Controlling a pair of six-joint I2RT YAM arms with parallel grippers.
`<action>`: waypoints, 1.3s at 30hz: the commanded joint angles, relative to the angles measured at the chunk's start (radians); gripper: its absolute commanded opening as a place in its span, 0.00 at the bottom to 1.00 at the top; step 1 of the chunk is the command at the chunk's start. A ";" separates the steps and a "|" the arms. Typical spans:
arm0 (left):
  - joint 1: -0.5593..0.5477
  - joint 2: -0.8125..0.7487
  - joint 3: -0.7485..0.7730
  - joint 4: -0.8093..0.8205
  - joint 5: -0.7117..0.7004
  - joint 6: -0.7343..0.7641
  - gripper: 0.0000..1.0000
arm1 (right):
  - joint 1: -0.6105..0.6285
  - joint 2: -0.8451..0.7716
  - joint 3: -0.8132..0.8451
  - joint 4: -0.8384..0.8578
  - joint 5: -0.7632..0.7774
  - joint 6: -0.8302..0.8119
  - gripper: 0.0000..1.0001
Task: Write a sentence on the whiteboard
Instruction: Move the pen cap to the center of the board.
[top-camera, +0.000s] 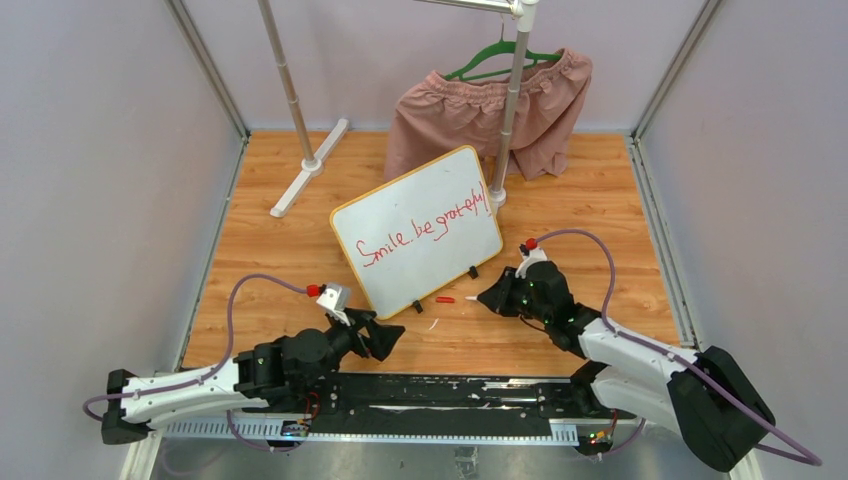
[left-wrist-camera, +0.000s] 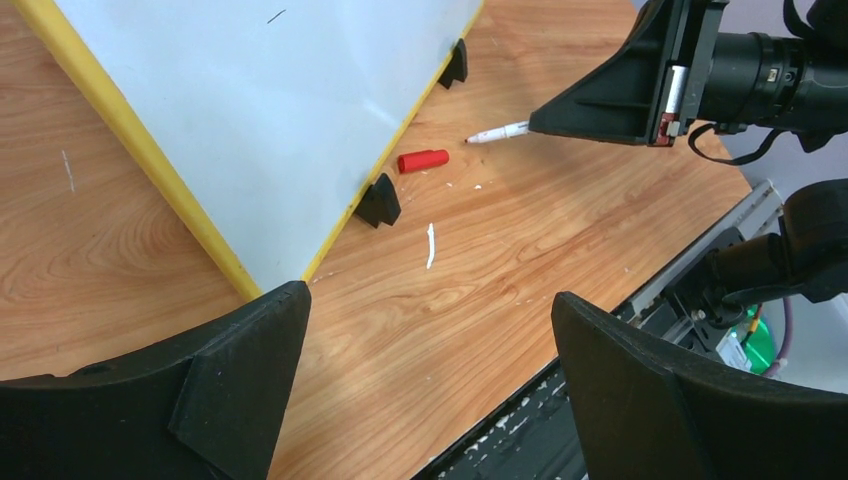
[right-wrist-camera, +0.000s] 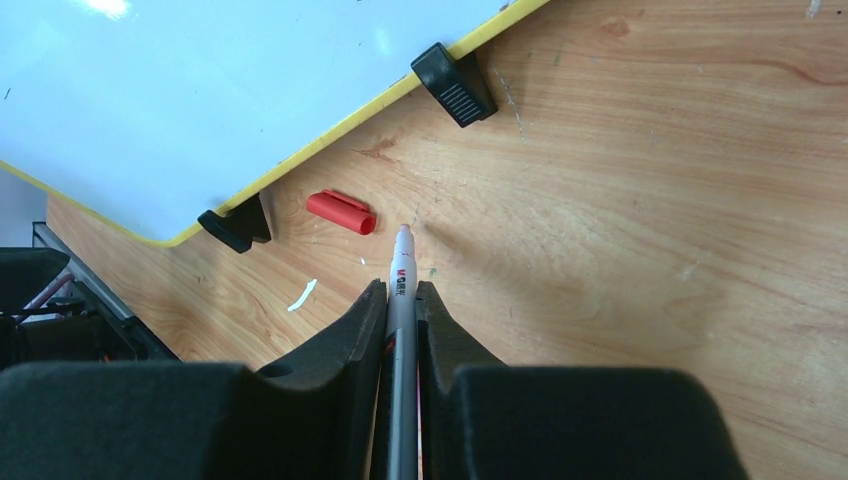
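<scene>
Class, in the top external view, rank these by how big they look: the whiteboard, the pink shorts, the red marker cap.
1. The whiteboard and the pink shorts: they cover about the same area, so I leave them unranked; the shorts also hang farther back.
2. The red marker cap, by far the smallest.

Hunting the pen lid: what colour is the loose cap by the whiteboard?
The cap is red, clearest in the right wrist view.

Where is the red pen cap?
In the top view, the red cap lies on the table by the whiteboard's near edge, between its black feet, left of the right gripper.
</scene>
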 joint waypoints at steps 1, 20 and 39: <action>-0.001 -0.009 0.039 -0.061 -0.031 -0.028 0.97 | -0.011 0.005 -0.028 0.060 0.009 0.019 0.00; -0.001 -0.008 0.102 -0.098 -0.041 0.003 0.98 | -0.015 -0.024 -0.026 0.019 0.047 -0.017 0.00; -0.001 -0.018 0.103 -0.126 -0.023 -0.023 0.97 | -0.011 0.593 0.026 0.733 -0.258 0.182 0.00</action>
